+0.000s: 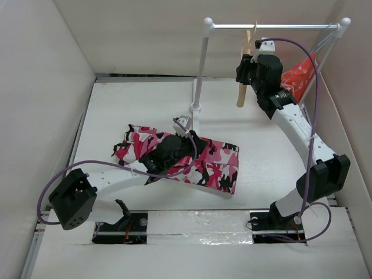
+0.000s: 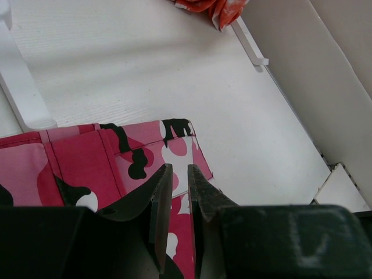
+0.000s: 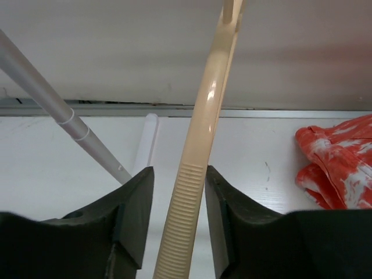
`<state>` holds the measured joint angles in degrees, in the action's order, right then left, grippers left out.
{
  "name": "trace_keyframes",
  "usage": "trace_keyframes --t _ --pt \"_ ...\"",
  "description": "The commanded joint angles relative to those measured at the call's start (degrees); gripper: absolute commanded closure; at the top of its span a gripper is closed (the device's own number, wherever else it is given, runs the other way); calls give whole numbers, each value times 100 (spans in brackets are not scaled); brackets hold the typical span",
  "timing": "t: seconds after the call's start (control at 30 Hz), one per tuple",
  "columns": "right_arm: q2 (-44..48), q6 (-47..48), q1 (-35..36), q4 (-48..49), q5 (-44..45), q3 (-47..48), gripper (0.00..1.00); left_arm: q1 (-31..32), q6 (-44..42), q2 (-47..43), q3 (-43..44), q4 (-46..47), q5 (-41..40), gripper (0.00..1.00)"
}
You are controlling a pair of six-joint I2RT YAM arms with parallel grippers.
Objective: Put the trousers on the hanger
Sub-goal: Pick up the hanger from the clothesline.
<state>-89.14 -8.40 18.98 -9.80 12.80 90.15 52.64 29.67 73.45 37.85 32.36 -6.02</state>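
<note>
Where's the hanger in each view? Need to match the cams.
Top external: hanger upper right, hanging below the white rail, at the right pincer.
Left wrist: not in it.
Right wrist: hanger centre, running up through the open right pincer.
Shared landmark: red-orange cloth, at the top edge in left wrist and the right edge in right wrist.

Two arms listed, built of white links joined by black motor housings: left arm (image 1: 110, 174), right arm (image 1: 296, 125). A purple cable (image 1: 40, 203) is looped along the left arm, and a second purple cable (image 1: 317, 81) is arched along the right. Left hand (image 2: 177, 174) and right hand (image 3: 179, 171) are finished in matte black, each formed of two wedge-shaped fingers.
</note>
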Motion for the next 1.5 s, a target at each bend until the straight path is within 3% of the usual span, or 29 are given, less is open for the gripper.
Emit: trace_keyframes --t 0.0,0.17,0.33,0.53,1.03,1.3,1.47 --pt "380 93 -70 304 -190 47 56 -26 39 -33 -40 350 92 85" --pt "652 172 -70 382 -172 -24 81 -26 39 -41 -40 359 101 85" --pt "898 348 -17 506 -111 -24 99 -26 39 -76 -58 376 92 85" --pt "1118 383 -17 602 -67 -322 100 -26 39 -85 -75 385 110 84" --pt "2452 445 -18 1147 -128 -2167 100 -26 -111 -454 -295 833 286 66" --pt "3719 -73 606 1218 328 -4511 100 175 39 -209 635 492 339 59" --pt "4255 -258 721 1025 381 -5279 100 229 47 459 1610 183 268 58"
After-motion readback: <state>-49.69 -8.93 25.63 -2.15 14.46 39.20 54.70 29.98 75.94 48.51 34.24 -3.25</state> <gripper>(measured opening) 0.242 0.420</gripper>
